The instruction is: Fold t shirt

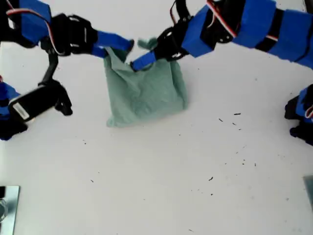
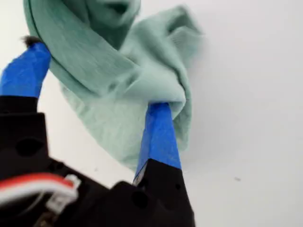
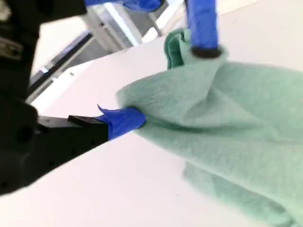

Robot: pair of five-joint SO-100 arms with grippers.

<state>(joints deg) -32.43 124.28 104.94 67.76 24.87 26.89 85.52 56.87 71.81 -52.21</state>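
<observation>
Where the white counter [image 1: 161, 186] lies nearest in the exterior view, it carries only a scatter of small dark specks, with a bit of metal plate [image 1: 9, 205] at that view's lower left corner. Farther back, about the middle of the counter, sits the t shirt [image 1: 146, 93], folded down into a thick, rumpled, roughly square bundle. It is about as long from near to far as across. Its near edge lies flat on the counter, and its far end is gathered into a peak where two blue and black arms meet over it, one reaching in from each side of the exterior view. I cannot tell from the wrist views which arm is which.

Seen along my first gripper [image 2: 94, 75], the fingers [image 2: 158, 137] stand spread well apart. One is tucked under a fold of the shirt [image 2: 118, 94], and the cloth drapes and twists across the gap to brush the other, so nothing is pinched tight.

Seen along my second gripper [image 3: 170, 82], the fingers [image 3: 123, 120] are also wide apart. One touches the edge of the shirt [image 3: 236, 127], and the other presses onto the raised cloth from above. Beyond the counter's far edge a pale metal frame [image 3: 104, 28] shows, blurred.
</observation>
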